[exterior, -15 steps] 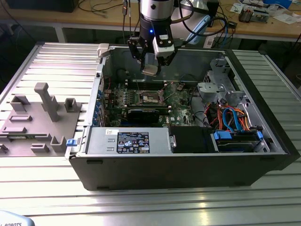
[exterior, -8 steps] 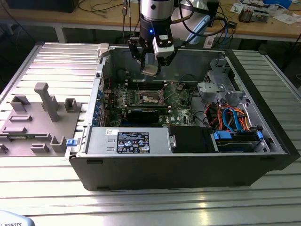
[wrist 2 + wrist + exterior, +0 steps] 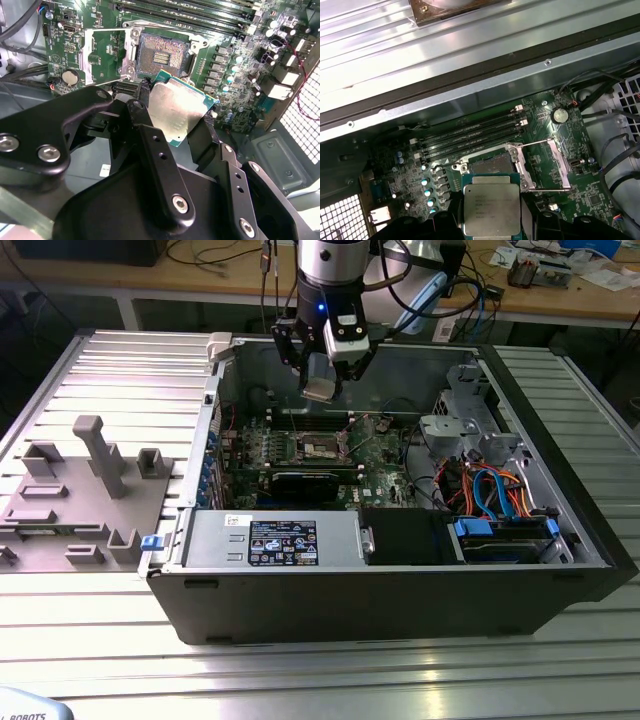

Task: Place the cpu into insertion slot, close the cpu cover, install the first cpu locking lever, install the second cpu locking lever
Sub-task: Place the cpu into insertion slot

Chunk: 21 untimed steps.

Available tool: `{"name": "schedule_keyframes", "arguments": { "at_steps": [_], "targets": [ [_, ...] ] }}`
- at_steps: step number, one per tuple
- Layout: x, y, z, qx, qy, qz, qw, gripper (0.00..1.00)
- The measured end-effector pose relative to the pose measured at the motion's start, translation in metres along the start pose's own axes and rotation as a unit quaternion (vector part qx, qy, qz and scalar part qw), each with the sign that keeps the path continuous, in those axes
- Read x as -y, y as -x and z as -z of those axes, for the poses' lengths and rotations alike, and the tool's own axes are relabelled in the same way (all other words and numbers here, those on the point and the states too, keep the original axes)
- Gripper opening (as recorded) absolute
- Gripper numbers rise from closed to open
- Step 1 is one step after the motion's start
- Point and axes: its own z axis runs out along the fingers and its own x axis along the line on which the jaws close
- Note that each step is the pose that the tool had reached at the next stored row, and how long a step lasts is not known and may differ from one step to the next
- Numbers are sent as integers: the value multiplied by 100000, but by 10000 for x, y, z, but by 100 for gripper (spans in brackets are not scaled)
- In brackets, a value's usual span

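Jaws are clamped on two opposite edges of the cpu (image 3: pixel 180 112), so the gripper (image 3: pixel 176 107) holds the chip level with its silvery face toward the wrist cameras. In the exterior view the chip hangs in the upper middle of the frame, well above the motherboard (image 3: pixel 380 455) and not touching it. The insertion slot (image 3: pixel 160 55) lies bare just beyond the chip's far edge, and the cpu cover (image 3: pixel 89 55) is swung open beside it, its window showing green board. In the second wrist view the black finger links hide the chip's near corner; in the first wrist view the frame edge cuts it off. The open computer case (image 3: pixel 400 590) holds the board, with cables (image 3: pixel 490 490) bundled at the exterior view's right.
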Motion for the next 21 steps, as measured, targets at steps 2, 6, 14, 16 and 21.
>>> {"name": "schedule_keyframes", "arguments": {
  "at_steps": [2, 6, 14, 16, 21],
  "targets": [
    [0, 0, -2, 8, -1, -90, 100000, 55],
    [0, 0, -5, 18, 2, -195, 100000, 55],
    [2, 0, -23, 66, 15, -790, 99997, 55],
    [2, 0, -25, 70, 14, -827, 99997, 55],
    [5, 1, -59, 128, -30, -1351, 99991, 55]
  ]
}}
